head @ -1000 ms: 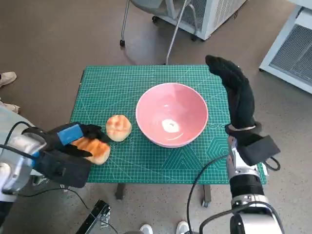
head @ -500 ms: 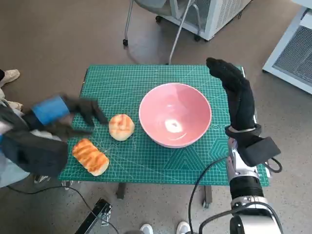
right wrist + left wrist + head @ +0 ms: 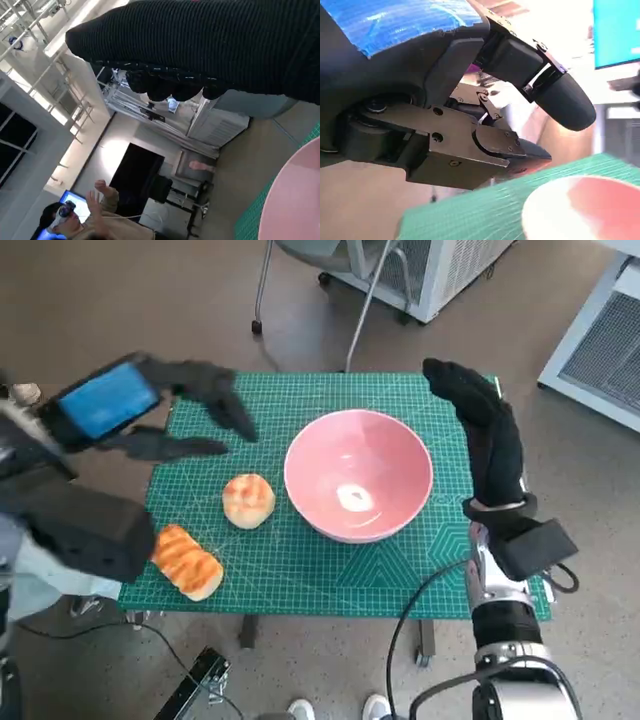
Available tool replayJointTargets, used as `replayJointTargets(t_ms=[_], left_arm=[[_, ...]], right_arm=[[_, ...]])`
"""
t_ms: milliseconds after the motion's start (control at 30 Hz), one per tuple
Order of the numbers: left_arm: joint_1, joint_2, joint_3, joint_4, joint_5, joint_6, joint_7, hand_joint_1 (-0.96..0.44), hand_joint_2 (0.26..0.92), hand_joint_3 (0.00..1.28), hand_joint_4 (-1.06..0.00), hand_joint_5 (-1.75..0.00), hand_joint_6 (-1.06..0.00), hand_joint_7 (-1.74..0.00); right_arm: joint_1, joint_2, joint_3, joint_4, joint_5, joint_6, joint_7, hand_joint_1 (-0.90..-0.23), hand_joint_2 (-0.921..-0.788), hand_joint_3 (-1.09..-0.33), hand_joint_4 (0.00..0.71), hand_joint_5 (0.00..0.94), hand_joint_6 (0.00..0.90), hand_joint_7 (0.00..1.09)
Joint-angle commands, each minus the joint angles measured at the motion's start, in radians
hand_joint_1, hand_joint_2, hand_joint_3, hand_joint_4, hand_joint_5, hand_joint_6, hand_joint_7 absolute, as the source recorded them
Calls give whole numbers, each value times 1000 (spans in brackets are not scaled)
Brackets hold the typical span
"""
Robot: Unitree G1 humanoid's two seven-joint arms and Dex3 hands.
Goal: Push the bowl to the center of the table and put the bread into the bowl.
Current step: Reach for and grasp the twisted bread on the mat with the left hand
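Your left hand (image 3: 150, 410) is raised over the table's far left corner. Its fingers (image 3: 222, 400) are spread apart and it holds nothing; the left wrist view confirms bare fingertips (image 3: 565, 102) with the green mat and the bowl's rim below them.

Your right hand (image 3: 485, 430) stands upright at the table's right edge, just beside the bowl (image 3: 358, 475). The gloved fingers lie extended and close together, with nothing between them. The glove does not touch the bowl's rim.

The pink bowl sits upright near the middle of the table (image 3: 300, 410), slightly toward the right edge. It contains no bread.

The round bread (image 3: 248, 500) lies on the mat just left of the bowl, close to it but apart. The long bread (image 3: 186, 561) lies at the near left corner, tilted diagonally, well apart from both hands.

The right wrist view shows a person (image 3: 82, 220) in the background with both hands raised.
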Motion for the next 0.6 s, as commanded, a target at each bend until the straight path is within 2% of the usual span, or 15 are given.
replayJointTargets(t_ms=[33, 233, 267, 300, 333, 367, 400, 433, 467, 500, 600], left_arm=[[-29, -6, -24, -4, 7, -2, -25, 3, 916, 93, -520, -1271, -752, -1107], [9, 37, 2, -40, -43, 23, -105, 3, 918, 94, -523, -1245, -742, -1138], [27, 53, 14, -61, -63, 63, -145, 3, 918, 95, -523, -1247, -742, -1137], [40, 64, 22, -76, -77, 93, -174, 2, 919, 191, -424, -1366, -616, -1244], [74, 89, 41, -123, -100, 173, -231, 2, 920, 213, -401, -1393, -588, -1269], [97, 107, 54, -159, -115, 232, -272, 14, 887, 218, -321, -1199, -479, -1118], [117, 132, 60, -222, -119, 345, -338, 30, 830, 252, -240, -831, -349, -840], [128, 149, 62, -266, -120, 426, -383, 32, 757, 290, -153, -532, -232, -606], [144, 172, 65, -312, -110, 481, -421, 30, 679, 351, -98, -340, -169, -435], [155, 188, 68, -343, -103, 516, -445, 29, 621, 386, -62, -217, -130, -325], [211, 239, 89, -400, -81, 506, -474, 21, 552, 418, -25, -88, -103, -214]], right_arm=[[37, -8, -8, -10, 10, 7, 9, -550, -921, -797, 343, 1, 3, 830], [54, -18, -13, -29, 7, 1, 5, -545, -921, -795, 344, 2, 2, 832], [56, -19, -14, -31, 3, -1, 0, -545, -921, -795, 344, 2, 2, 832], [58, -20, -15, -32, 1, -2, -3, -543, -921, -794, 345, 2, 3, 832], [61, -21, -15, -34, -4, -3, -7, -542, -921, -794, 345, 2, 3, 832], [63, -21, -15, -36, -6, -4, -11, -541, -921, -794, 345, 2, 3, 832], [65, -22, -15, -38, -10, -5, -14, -540, -921, -795, 346, 2, 3, 832], [67, -23, -15, -39, -12, -5, -16, -538, -921, -795, 346, 3, 3, 832], [68, -24, -16, -38, -16, -7, -20, -537, -921, -795, 346, 3, 4, 831], [69, -26, -16, -37, -19, -8, -23, -535, -921, -795, 346, 3, 4, 831], [73, -28, -16, -37, -21, -6, -26, -533, -921, -794, 347, 3, 5, 829]])
